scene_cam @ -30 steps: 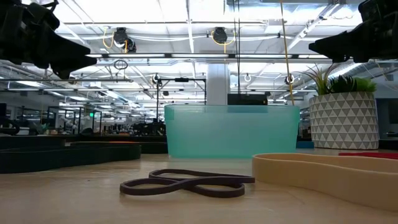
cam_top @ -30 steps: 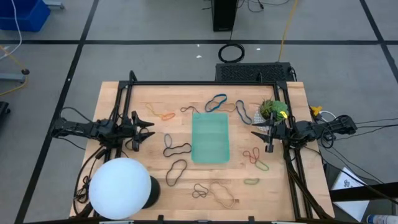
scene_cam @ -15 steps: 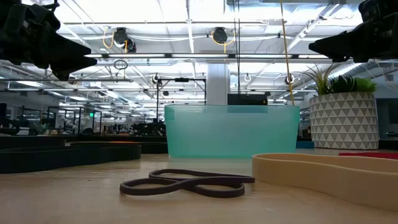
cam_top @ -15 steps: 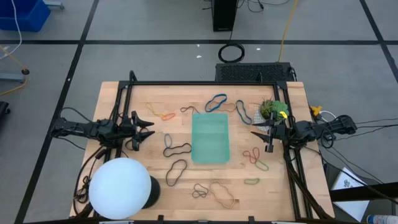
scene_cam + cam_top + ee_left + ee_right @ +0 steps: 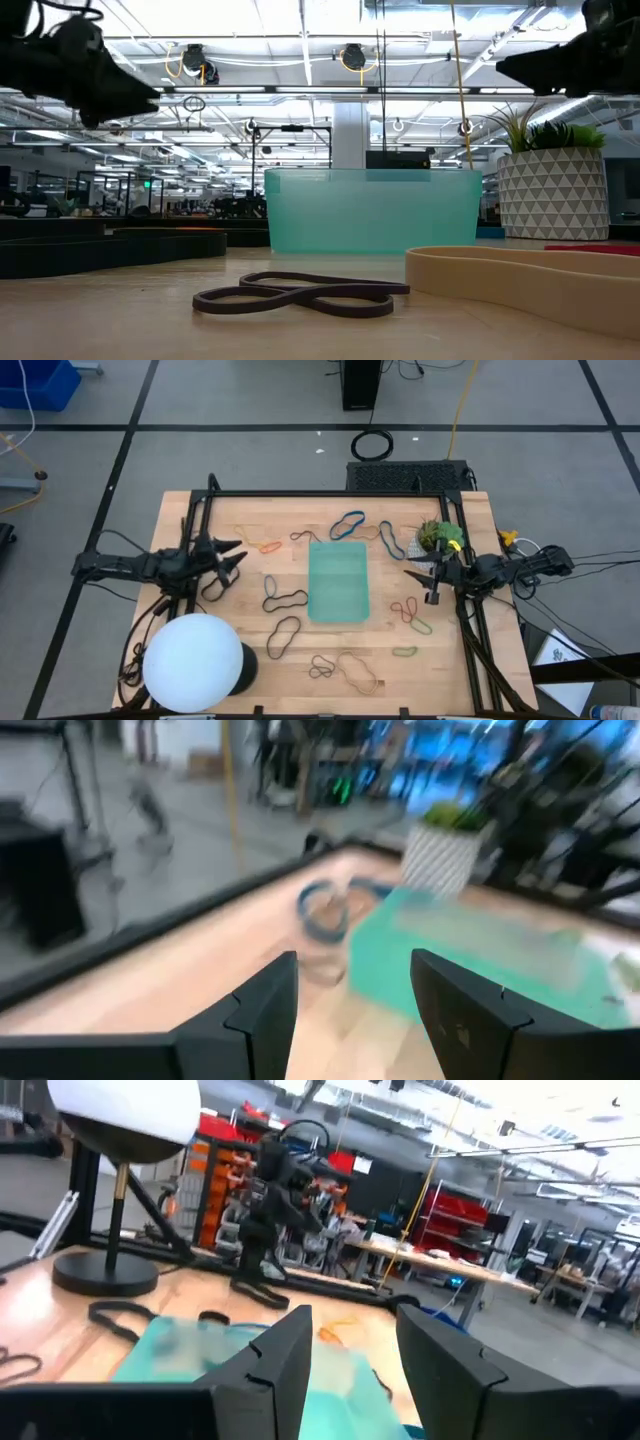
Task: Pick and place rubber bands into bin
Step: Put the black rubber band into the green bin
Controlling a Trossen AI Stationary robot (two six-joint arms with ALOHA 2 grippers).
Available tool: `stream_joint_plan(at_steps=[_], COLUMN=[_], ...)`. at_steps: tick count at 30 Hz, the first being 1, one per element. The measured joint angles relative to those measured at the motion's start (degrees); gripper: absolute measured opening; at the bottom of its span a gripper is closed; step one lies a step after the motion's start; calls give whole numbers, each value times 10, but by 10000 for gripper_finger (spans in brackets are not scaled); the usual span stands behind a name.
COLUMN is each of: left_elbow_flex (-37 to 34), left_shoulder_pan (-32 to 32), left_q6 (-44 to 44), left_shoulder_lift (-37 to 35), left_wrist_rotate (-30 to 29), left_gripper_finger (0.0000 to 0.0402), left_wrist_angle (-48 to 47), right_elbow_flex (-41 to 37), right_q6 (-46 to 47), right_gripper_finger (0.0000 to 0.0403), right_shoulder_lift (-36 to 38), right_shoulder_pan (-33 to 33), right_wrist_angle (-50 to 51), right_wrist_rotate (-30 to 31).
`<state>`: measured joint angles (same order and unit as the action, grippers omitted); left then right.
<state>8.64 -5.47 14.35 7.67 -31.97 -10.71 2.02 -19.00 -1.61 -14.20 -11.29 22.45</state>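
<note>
Translucent teal plastic is sitting at the centre of the high view: the bin (image 5: 338,581), with nothing visible inside it yet. Working from the left of that frame, the left gripper (image 5: 238,555) is hovering above the table's left side with its fingers spread and nothing between them, pointing toward the middle. Just beyond its tips an orange band (image 5: 268,545) is lying flat on the wood, and lower in the frame two black loops (image 5: 284,599) are resting beside the bin's left wall. A blue band (image 5: 348,523) is lying above the bin's upper edge. To the right of the bin, red and green bands (image 5: 408,610) are lying tangled together, and the right gripper (image 5: 420,585) is hanging over the table's right edge, its fingers likewise parted and empty.

The rubber bands (image 5: 305,293) are looking very light, limp and thin (barely rising off the surface in the low view), so a grasp will probably need fingertips pressed right to the wood, straddling a single strand or a crossing point where the loop doubles. A band is likely to droop and stretch once lifted, and it may cling to a fingertip on release.
</note>
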Motion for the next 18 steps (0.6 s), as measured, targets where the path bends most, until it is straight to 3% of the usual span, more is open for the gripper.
stream_joint_plan(at_steps=[4, 13, 18], left_elbow_flex=[42, 188, 256], left_shoulder_pan=[29, 104, 138], left_q6=[79, 169, 213], left_shoulder_lift=[82, 300, 416], left_wrist_rotate=[12, 132, 139], left_gripper_finger=[202, 202, 202], left_wrist_angle=[-73, -288, -427], right_elbow_flex=[-1, -2, -2], right_q6=[0, 2, 3], right_gripper_finger=[141, 141, 141], right_shoulder_lift=[0, 0, 0], right_shoulder_pan=[0, 0, 0], right_wrist_angle=[-29, -35, -36], right_wrist_rotate=[0, 0, 0])
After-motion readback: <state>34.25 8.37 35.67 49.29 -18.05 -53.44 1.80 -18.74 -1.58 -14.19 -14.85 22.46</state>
